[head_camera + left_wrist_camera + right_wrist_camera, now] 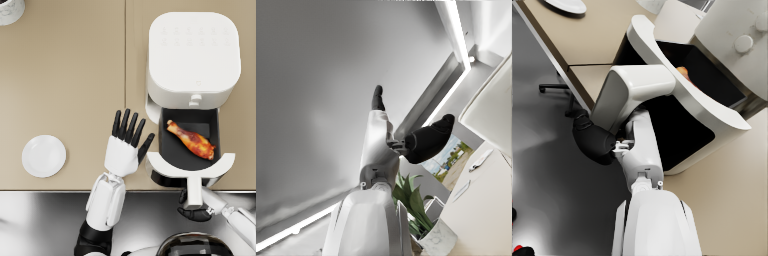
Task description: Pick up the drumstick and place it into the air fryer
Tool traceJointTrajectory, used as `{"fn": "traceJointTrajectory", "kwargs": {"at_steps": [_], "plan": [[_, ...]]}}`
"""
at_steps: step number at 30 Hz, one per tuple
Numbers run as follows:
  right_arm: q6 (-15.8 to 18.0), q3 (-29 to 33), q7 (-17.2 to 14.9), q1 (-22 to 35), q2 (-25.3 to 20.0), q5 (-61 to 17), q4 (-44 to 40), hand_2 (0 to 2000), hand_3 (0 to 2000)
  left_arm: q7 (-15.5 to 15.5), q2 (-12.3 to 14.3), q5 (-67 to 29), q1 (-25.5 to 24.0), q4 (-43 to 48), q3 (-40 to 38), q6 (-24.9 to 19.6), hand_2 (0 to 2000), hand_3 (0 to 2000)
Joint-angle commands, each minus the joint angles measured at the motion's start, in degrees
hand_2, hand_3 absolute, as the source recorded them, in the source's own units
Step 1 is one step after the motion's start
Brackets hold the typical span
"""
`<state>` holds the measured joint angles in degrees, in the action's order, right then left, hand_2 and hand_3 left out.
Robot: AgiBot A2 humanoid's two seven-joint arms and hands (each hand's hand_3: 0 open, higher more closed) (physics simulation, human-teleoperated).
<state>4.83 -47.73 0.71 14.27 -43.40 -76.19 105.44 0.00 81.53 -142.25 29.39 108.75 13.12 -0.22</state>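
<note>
Right hand (194,214) mostly hidden under the drawer handle (194,192); cup (10,10) cut off at corner.

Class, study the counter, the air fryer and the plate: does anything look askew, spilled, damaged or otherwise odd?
Nothing stands out. The drumstick lies whole in the air fryer's pulled-out drawer, tilted diagonally. The white plate sits flat on the counter. No spills or breaks are visible.

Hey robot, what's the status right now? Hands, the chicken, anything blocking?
Left robot hand open, fingers spread, beside the air fryer. Right robot hand on the drawer handle. Drumstick lying in the open drawer. Nothing in the way.
</note>
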Motion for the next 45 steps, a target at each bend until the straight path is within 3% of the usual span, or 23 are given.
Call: {"fn": "traceJointTrajectory", "kwargs": {"at_steps": [1,12,23,41,45], "plan": [[0.1,-1.8,0.0,5.7,-18.0,0.0,3.7,2000,2000,0.0,-0.4,0.0,-4.2,3.9,-13.2,0.1,0,0],[5.1,-1.3,0.4,16.3,-21.1,0.0,-8.7,2000,2000,0.0,-0.1,0.0,-6.9,0.6,-26.7,0.2,0,0],[9.1,-2.0,-0.4,27.7,-26.7,-0.5,-26.3,2000,2000,0.0,-0.8,0.0,-8.0,0.4,-26.4,0.2,0,0],[8.9,-1.3,0.6,39.2,-34.7,-0.6,-50.0,2000,2000,0.0,-2.1,0.0,-7.7,-2.4,-22.5,0.2,0,0],[9.1,-2.4,0.6,39.8,-34.7,-0.7,-50.5,2000,2000,0.0,-2.4,0.0,-7.4,-2.9,-22.0,0.2,0,0]]}}
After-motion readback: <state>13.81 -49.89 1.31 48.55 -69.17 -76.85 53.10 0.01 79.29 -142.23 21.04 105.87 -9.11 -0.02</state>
